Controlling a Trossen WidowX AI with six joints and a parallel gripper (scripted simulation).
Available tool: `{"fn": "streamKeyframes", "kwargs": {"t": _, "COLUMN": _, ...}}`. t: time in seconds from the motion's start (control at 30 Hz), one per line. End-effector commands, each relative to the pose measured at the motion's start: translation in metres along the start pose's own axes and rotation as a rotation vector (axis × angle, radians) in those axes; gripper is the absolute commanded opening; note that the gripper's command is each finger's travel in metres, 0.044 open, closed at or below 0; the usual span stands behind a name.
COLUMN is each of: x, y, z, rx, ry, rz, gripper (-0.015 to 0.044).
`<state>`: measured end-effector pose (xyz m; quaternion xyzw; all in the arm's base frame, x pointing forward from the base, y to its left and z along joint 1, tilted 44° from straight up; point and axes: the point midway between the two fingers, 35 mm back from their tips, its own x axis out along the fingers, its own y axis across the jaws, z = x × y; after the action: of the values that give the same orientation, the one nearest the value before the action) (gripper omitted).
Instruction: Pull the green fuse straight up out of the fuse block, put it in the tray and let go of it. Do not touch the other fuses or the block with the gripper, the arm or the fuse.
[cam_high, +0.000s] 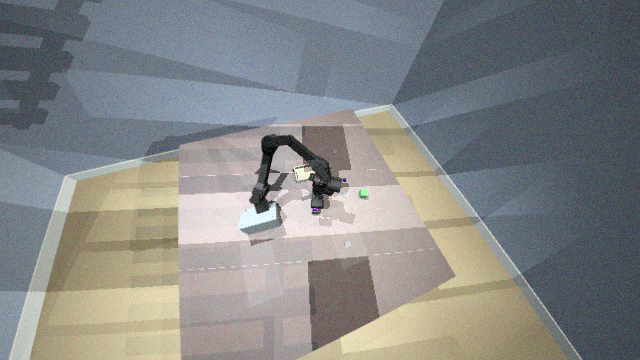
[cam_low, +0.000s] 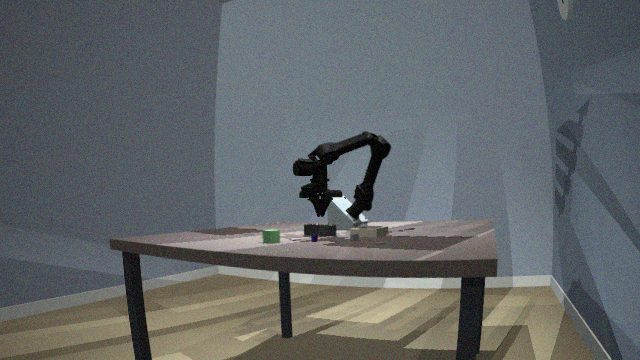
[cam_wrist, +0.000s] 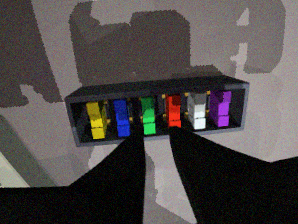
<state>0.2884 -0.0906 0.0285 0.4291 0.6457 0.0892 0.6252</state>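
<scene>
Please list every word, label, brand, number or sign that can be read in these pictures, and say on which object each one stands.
None: no readable text in any view.
Fuse block: no label; its six fuses are only coloured, including the green fuse.
Tray and green block: plain.
Arm and hand: plain black, no brand mark visible.

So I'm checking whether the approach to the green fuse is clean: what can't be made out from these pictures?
- Fingertips of the gripper: dark in the wrist view, so their height above the fuse block is unclear.
- Green fuse: too small in the top and exterior views; the arm covers the block from above.
- Tray: partly hidden by the arm in the top view.
- Small purple item: too small to identify in the exterior view.
</scene>
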Motion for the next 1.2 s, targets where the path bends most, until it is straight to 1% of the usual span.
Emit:
{"fn": "streamKeyframes", "kwargs": {"t": 0.0, "x": 0.005, "y": 0.001, "z": -0.001, "rx": 0.004, "ry": 0.003, "rz": 0.006, "gripper": 0.0074}}
{"fn": "streamKeyframes", "kwargs": {"t": 0.77, "x": 0.028, "y": 0.002, "z": -0.001, "rx": 0.004, "ry": 0.003, "rz": 0.007, "gripper": 0.0074}}
{"fn": "streamKeyframes", "kwargs": {"t": 1.17, "x": 0.028, "y": 0.002, "z": -0.001, "rx": 0.004, "ry": 0.003, "rz": 0.008, "gripper": 0.0074}}
